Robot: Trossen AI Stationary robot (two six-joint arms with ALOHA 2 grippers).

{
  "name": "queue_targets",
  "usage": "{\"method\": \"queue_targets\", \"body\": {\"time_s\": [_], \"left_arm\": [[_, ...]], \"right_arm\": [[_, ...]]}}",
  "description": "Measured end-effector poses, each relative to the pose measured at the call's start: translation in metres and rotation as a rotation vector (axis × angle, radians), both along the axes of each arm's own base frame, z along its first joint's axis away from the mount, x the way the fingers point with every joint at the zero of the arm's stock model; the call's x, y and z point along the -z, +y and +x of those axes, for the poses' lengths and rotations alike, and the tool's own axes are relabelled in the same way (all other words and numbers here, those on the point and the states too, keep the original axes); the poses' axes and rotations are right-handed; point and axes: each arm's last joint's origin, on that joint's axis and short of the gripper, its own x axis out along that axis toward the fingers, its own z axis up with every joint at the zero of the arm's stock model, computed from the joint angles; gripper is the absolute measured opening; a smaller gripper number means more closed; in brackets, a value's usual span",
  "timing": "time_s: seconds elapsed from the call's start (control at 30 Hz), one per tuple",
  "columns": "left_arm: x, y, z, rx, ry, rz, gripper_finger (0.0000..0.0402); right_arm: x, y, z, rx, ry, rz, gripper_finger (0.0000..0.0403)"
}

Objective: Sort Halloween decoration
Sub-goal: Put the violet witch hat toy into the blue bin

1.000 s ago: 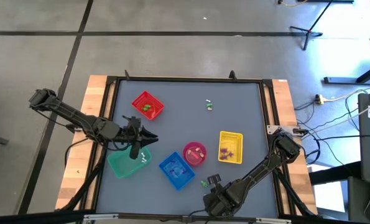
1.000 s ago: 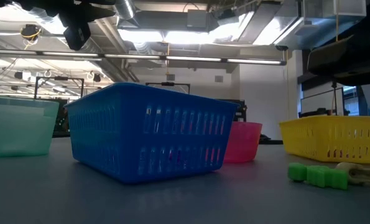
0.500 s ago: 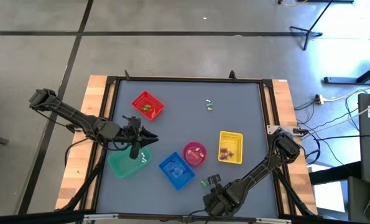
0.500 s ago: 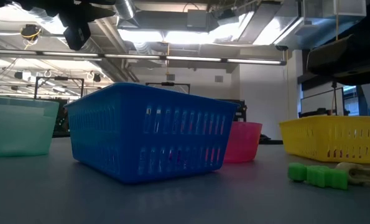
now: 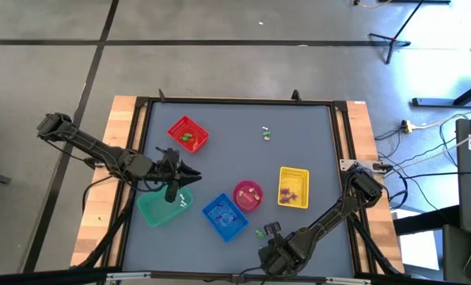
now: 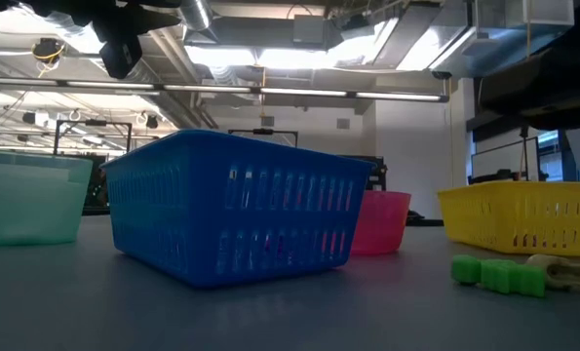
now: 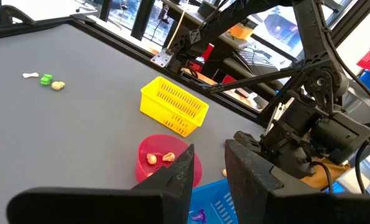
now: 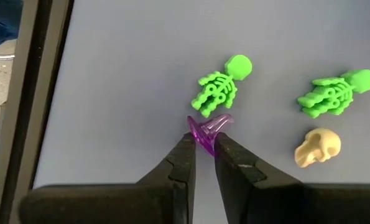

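My right gripper (image 8: 204, 149) hangs over the table's near edge (image 5: 271, 230), fingers pointing down, shut on a tiny purple trinket (image 8: 207, 129). Below it on the table lie two green skeletons (image 8: 221, 87) (image 8: 336, 92) and a cream skull (image 8: 317, 147); the low view shows a green skeleton (image 6: 497, 275) lying flat. A few more trinkets (image 5: 266, 133) lie near the far edge. My left gripper (image 7: 208, 167) is open and holds nothing; it hovers at the teal basket's far rim (image 5: 180, 176). My right gripper pinches the purple trinket by its near end (image 8: 203, 138) between its two fingertips, coming from above and pointing down. The trinket's far end (image 8: 221, 121) sticks out past the fingertips toward the nearer green skeleton. Whether it is clear of the table, I cannot tell.
A red basket (image 5: 188, 134) holds green pieces, a teal basket (image 5: 161, 207) white ones, a blue basket (image 5: 224, 215) sits beside a pink bowl (image 5: 248, 195) with cream pieces, and a yellow basket (image 5: 293, 188) holds purple ones. The table's raised frame (image 8: 45, 81) runs close by the right gripper.
In the low view the right arm's dark shape at the upper right has shifted a little. The baskets, the trinkets and the left arm stand as before.
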Motion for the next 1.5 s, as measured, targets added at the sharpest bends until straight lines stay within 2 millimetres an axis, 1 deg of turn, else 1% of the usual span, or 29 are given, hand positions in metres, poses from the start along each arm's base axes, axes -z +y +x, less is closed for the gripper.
{"method": "queue_targets", "body": {"time_s": [0.2, 0.33, 0.47, 0.6, 0.93, 1.03, 1.2, 1.5], "left_arm": [[0.000, 0.000, 0.000, 0.000, 0.000, 0.000, 0.0076], [0.000, 0.000, 0.000, 0.000, 0.000, 0.000, 0.0076], [0.000, 0.000, 0.000, 0.000, 0.000, 0.000, 0.0076], [0.000, 0.000, 0.000, 0.000, 0.000, 0.000, 0.0076], [0.000, 0.000, 0.000, 0.000, 0.000, 0.000, 0.0076], [0.000, 0.000, 0.000, 0.000, 0.000, 0.000, 0.0076], [0.000, 0.000, 0.000, 0.000, 0.000, 0.000, 0.0076], [0.000, 0.000, 0.000, -0.001, 0.000, -0.002, 0.0076]], "right_arm": [[-0.009, -0.001, -0.002, -0.002, -0.001, 0.013, 0.0053], [-0.021, -0.003, -0.004, -0.002, -0.023, 0.030, 0.0053], [-0.031, -0.008, -0.001, 0.014, -0.063, 0.034, 0.0053], [-0.039, -0.017, 0.009, 0.032, -0.144, 0.025, 0.0053], [-0.050, -0.046, 0.060, -0.013, -0.396, 0.091, 0.0053], [-0.054, -0.054, 0.070, -0.018, -0.454, 0.105, 0.0053], [-0.053, -0.066, 0.076, -0.014, -0.445, 0.099, 0.0053], [-0.056, -0.061, 0.073, -0.052, -0.438, 0.087, 0.0053]]}}
